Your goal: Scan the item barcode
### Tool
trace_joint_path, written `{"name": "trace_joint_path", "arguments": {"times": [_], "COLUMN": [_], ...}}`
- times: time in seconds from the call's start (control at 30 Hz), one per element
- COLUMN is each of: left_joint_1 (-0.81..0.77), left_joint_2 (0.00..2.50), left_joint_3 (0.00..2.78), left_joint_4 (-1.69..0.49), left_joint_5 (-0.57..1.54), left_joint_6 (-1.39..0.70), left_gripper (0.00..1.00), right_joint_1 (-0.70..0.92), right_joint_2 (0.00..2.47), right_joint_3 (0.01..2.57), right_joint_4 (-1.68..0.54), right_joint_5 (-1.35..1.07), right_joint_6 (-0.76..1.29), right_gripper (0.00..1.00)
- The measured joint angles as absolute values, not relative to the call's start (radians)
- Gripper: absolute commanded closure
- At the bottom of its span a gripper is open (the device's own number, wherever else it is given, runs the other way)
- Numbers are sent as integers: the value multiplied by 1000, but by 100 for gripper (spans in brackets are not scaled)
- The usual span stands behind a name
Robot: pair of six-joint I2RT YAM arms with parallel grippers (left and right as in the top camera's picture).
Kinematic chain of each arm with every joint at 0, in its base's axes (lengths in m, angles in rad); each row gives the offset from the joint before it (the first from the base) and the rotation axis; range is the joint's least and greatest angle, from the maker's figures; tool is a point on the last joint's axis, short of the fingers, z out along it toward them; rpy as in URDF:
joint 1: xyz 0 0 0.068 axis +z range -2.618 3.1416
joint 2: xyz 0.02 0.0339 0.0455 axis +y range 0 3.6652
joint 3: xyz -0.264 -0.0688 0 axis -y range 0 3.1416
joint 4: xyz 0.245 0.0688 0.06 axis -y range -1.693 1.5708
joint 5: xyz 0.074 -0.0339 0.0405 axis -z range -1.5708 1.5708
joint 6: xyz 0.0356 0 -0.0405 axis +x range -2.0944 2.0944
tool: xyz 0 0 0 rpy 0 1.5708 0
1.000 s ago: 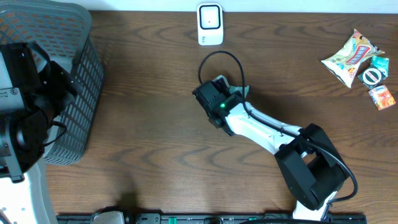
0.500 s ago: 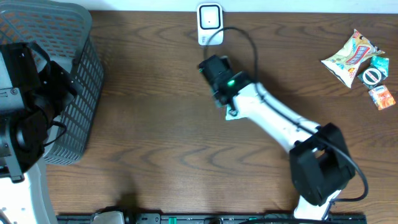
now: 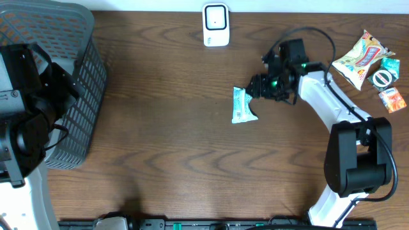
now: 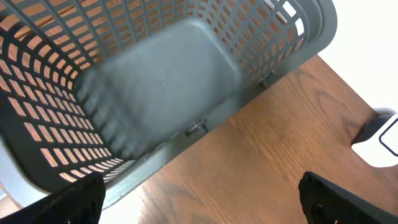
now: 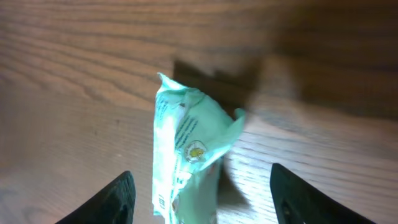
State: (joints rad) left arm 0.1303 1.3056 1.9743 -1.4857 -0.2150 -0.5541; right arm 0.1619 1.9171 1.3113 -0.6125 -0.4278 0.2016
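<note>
The item, a pale green packet, lies flat on the wooden table below and to the right of the white barcode scanner. My right gripper hovers just right of it, open. In the right wrist view the packet lies on the wood between and ahead of the spread fingers of the right gripper, touching neither. My left gripper stands wide open high over the basket's edge, with nothing in it.
A grey mesh basket stands at the far left, its inside bare. Snack packets, a round tin and an orange packet lie at the far right. The scanner's edge shows at the right of the left wrist view.
My right arm swung up to the scanner, then away to the right. Its jaws opened and the green packet now lies free on the table. The left arm has not moved.
</note>
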Motion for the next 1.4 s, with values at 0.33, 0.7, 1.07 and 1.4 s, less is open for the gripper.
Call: {"name": "trace_joint_path", "arguments": {"times": [0.33, 0.7, 1.07, 1.4], "left_joint_1": [130, 130, 130, 130], "left_joint_2": [1306, 1305, 1306, 1306], "left_joint_3": [1974, 1974, 1974, 1974], "left_joint_4": [-1485, -1485, -1486, -1485], "left_joint_5": [-215, -215, -215, -215], "left_joint_6": [-554, -554, -554, -554], "left_gripper": [2, 2, 2, 2], "right_joint_1": [179, 191, 462, 641], "right_joint_2": [1917, 1912, 1723, 1969], "right_joint_3": [1105, 1100, 1206, 1207], "right_joint_4": [-333, -321, -529, -548], "right_joint_5": [-530, -491, 286, 838], "right_joint_6": [280, 303, 237, 197], "right_gripper": [77, 99, 99, 94]}}
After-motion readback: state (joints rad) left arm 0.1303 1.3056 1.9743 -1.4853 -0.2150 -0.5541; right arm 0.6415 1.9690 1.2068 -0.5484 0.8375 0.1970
